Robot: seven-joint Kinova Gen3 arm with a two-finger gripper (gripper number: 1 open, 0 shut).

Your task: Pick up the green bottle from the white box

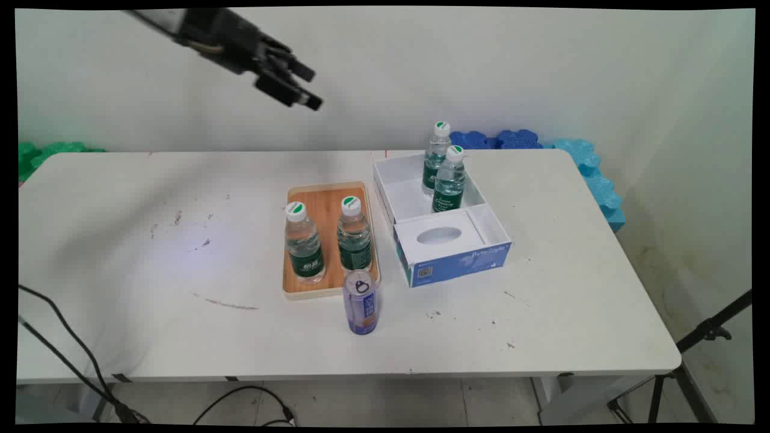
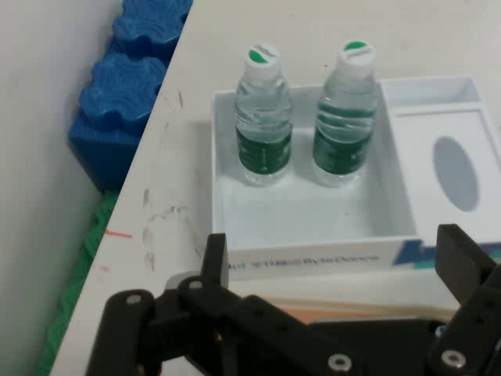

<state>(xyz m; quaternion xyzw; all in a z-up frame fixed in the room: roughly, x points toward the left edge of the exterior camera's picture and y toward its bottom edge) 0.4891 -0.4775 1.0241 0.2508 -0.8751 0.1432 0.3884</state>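
Nearest to us, a blue drink can (image 1: 361,308) stands upright on the white table (image 1: 150,240), just in front of the wooden tray (image 1: 325,204). We judge it light, stiff and smooth-sided, best taken round the middle of its wall.

On the tray stand two small water bottles, the left tray bottle (image 1: 305,243) and the right tray bottle (image 1: 354,236), both capped and upright. We take them for full: fairly heavy for their size, thin-walled and a little slippery over the label, so the label band seems the safest hold.

Beside the tray lies an open white box (image 1: 475,219) with a blue front. In its far compartment stand two more bottles, the nearer box bottle (image 1: 449,180) and the farther box bottle (image 1: 435,157), close together; its near compartment has an insert with an oval hole.

High above the table's far left, our gripper (image 1: 304,87) hangs with its fingers apart and nothing between them, well clear of everything; the hand view looks down on the box bottles.

The tabletop is scuffed and marked. Behind it is a plain wall, with blue foam blocks (image 1: 577,156) at the right and green foam (image 1: 42,153) at the left.
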